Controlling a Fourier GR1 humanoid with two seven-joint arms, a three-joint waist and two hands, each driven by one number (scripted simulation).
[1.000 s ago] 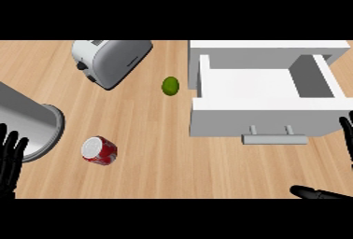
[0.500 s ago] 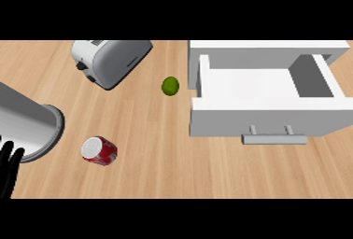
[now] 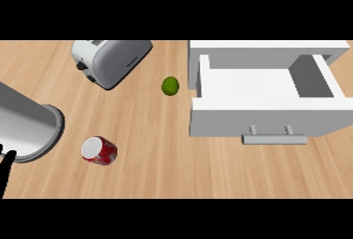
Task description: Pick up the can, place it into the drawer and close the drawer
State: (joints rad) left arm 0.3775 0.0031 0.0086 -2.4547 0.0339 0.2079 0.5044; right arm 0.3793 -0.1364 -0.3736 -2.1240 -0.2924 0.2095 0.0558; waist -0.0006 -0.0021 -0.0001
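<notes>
My left hand (image 3: 5, 163) is showing only fingertips, grip unreadable, while the red cylindrical metal can (image 3: 99, 151) is lying near the grey cylinder.

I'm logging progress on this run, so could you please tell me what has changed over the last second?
The right robot hand has dropped out of view. The left robot hand has sunk lower at the left edge, and only a sliver of it shows. The can, the open drawer, toaster and green fruit have not moved.
</notes>
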